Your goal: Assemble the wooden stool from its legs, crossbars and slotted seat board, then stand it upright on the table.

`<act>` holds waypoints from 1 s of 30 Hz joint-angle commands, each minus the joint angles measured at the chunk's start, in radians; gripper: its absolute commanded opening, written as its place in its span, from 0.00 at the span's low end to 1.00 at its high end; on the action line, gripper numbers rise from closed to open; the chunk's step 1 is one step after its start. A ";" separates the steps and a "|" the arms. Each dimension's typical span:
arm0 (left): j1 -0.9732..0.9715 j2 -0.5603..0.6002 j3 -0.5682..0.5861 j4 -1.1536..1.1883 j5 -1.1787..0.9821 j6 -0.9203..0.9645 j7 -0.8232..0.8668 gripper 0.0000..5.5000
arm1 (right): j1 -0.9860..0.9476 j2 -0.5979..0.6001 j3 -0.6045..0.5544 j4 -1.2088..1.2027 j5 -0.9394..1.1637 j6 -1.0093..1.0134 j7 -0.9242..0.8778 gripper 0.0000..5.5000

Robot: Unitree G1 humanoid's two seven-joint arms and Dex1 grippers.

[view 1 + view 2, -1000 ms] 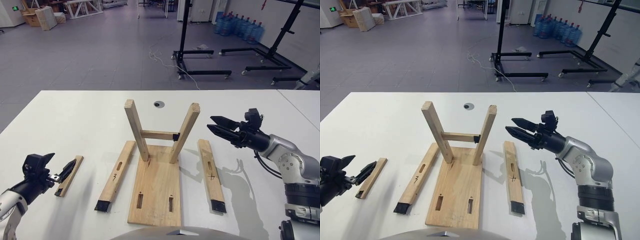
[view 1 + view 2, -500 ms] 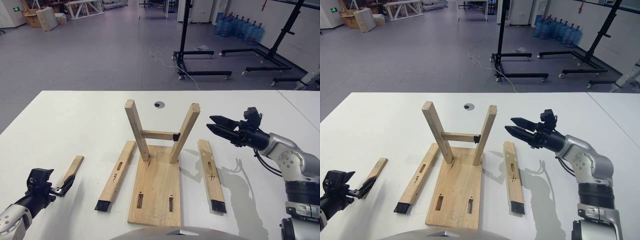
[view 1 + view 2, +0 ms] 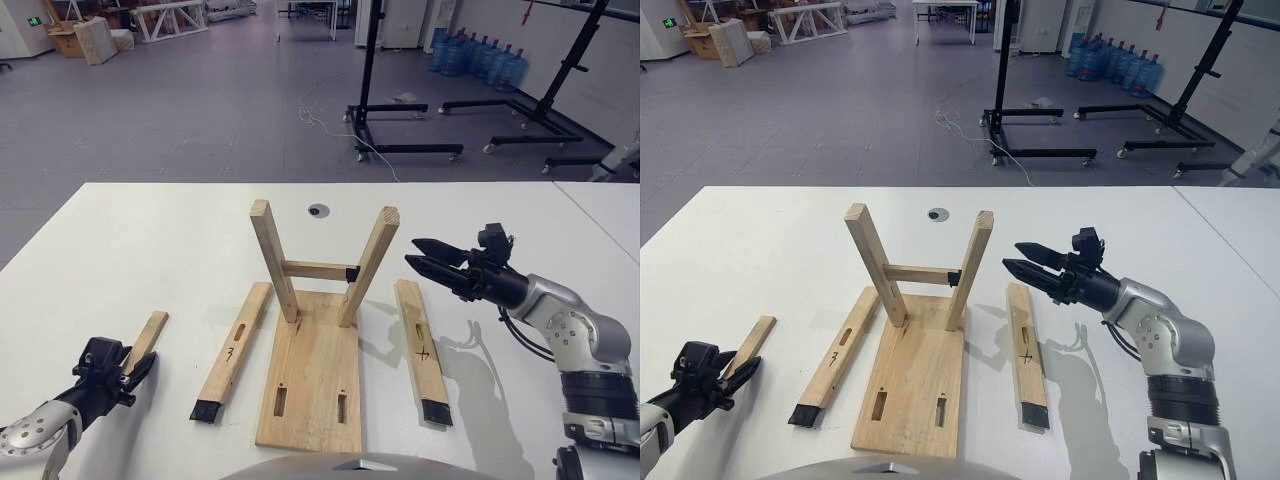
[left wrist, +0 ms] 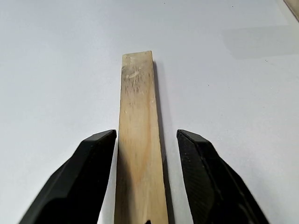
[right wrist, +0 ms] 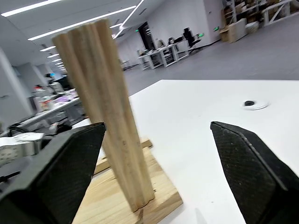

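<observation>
Change: the left hand [image 3: 138,370] has come down to the loose crossbar's middle; the right hand [image 3: 412,252] has eased a little closer to the upright frame.
Left hand: half open and closing, low at the bench's [image 3: 150,240] near-left corner, its fingers [image 4: 88,172] on either side of the loose crossbar's middle with a gap on each side, gripping nothing.
Loose crossbar: flat on the bench, well left of the other parts.
Right hand: open and holding nothing, in the air just right of the right standing leg [image 3: 368,265], fingertips pointing at it.
Seat board: the seat board [image 3: 315,390] lies flat at the bench's near middle, with two empty slots at its near end.
Upright frame: the left standing leg [image 3: 272,258] and the right standing leg rise from the board's far end, leaning apart toward their tops, joined by the fitted crossbar [image 3: 315,270].
Loose legs: the left loose leg [image 3: 232,350] lies flat just beside the board's left edge, the right loose leg [image 3: 418,335] near its right edge, dark-capped ends toward the robot.
</observation>
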 commanded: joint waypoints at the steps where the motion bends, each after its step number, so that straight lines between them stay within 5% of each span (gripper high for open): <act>1: -0.006 -0.045 -0.037 0.041 0.028 -0.076 0.026 0.32 | -0.016 0.127 -0.029 -0.012 -0.109 -0.186 -0.212 0.75; 7: -0.052 -0.134 -0.012 0.014 -0.032 -0.235 0.060 0.23 | 0.030 0.311 0.025 -0.049 -0.337 -0.461 -0.519 0.75; 14: -0.103 -0.135 0.070 -0.115 -0.196 -0.328 0.008 0.23 | 0.092 0.381 0.027 -0.063 -0.348 -0.537 -0.604 0.75; 20: -0.011 -0.070 -0.092 -0.463 -0.560 -0.174 -0.205 0.23 | 0.297 0.279 0.012 -0.239 0.121 -0.137 -0.339 0.75; 25: -0.039 -0.005 -0.161 -0.476 -0.464 -0.176 -0.241 0.23 | 0.386 0.113 0.041 -0.371 0.316 0.094 -0.159 0.75; 30: -0.120 0.023 -0.312 -0.355 -0.103 -0.318 -0.212 0.23 | 0.325 0.131 0.105 -0.415 0.380 0.180 -0.228 0.75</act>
